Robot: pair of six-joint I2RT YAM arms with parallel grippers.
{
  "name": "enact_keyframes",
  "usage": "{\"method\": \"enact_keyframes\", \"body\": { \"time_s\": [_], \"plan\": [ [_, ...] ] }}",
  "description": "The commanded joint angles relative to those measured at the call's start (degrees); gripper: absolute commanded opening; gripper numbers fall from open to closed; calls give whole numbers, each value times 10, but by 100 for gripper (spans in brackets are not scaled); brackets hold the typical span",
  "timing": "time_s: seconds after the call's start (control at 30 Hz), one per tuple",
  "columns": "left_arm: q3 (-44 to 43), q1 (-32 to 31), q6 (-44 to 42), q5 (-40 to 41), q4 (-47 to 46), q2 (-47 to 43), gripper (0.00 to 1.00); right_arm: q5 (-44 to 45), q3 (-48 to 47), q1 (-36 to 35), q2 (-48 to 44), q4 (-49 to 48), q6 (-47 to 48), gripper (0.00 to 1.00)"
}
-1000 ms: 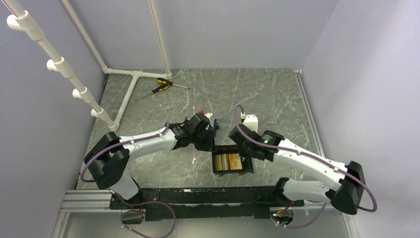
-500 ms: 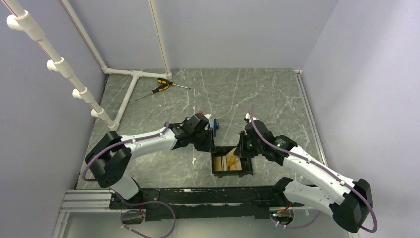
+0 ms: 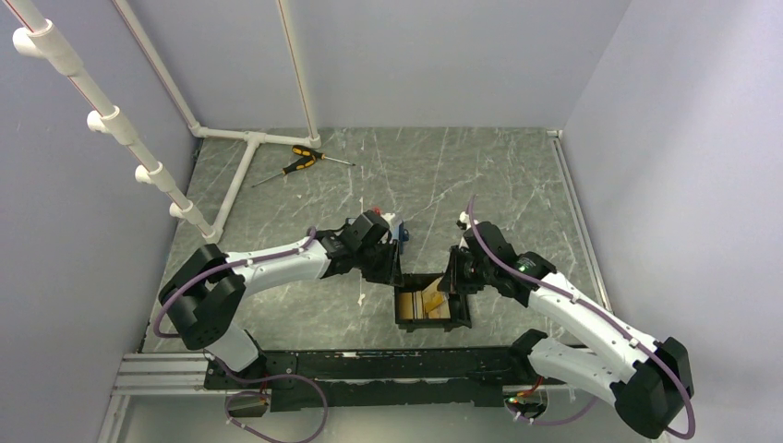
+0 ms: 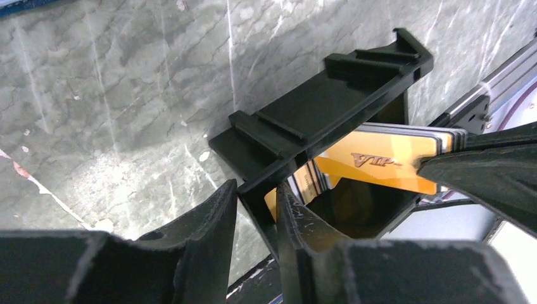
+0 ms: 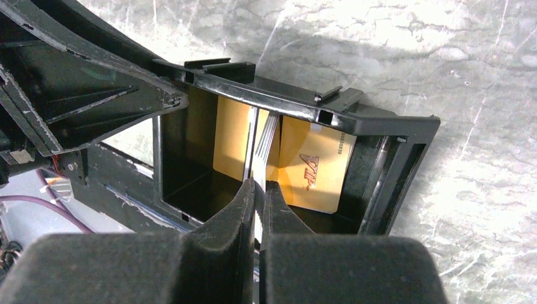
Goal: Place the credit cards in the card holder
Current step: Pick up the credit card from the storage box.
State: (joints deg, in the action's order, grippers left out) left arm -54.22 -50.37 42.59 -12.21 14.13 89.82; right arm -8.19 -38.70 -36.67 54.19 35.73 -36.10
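Observation:
The black card holder (image 3: 406,323) sits on the table between my two grippers. My left gripper (image 3: 395,273) is slightly open around its far left wall, one finger inside and one outside, as the left wrist view (image 4: 256,190) shows. My right gripper (image 3: 451,282) is shut on a stack of orange-gold credit cards (image 5: 267,136), held edge-on and tilted over the tray's inside. A card with "VIP" lettering (image 5: 313,168) leans inside the tray behind them. The left wrist view shows the cards (image 4: 380,158) above the tray wall (image 4: 329,107).
A yellow and black screwdriver (image 3: 300,162) lies at the far left by a white pipe frame (image 3: 242,175). A dark blue object (image 3: 401,231) sits just behind my left gripper. An aluminium rail (image 3: 166,374) runs along the near edge.
My right wrist has turned and swung left over the tray's far right side, and the cards now stand tilted in the tray. My left gripper has opened a little.

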Motion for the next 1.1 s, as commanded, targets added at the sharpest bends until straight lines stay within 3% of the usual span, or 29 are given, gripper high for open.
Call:
{"method": "enact_keyframes", "body": {
  "time_s": [0.0, 0.17, 0.37, 0.6, 0.77, 0.9, 1.07],
  "plan": [
    [-2, 0, -39, -2, 20, -20, 42, -19, -24, 5, -5, 14, 17, 0],
    [-5, 19, -56, -18, 22, -47, 59, -31, -43, 11, 1, 33, 22, 0],
    [5, 37, -98, -23, -2, -109, 98, -64, -53, 34, 5, 33, 24, 0],
    [44, 20, -243, -52, -111, -186, 99, -147, -51, 71, 5, 3, 20, 0],
    [41, -32, -384, -56, -134, -175, 99, -200, -47, 101, 7, -19, 15, 0],
    [7, -44, -405, -62, -123, -124, 99, -215, -45, 111, 3, -27, 9, 0],
    [33, -73, -406, -19, -218, -97, 99, -229, -40, 117, -7, -30, 2, 0]
  ]
}}
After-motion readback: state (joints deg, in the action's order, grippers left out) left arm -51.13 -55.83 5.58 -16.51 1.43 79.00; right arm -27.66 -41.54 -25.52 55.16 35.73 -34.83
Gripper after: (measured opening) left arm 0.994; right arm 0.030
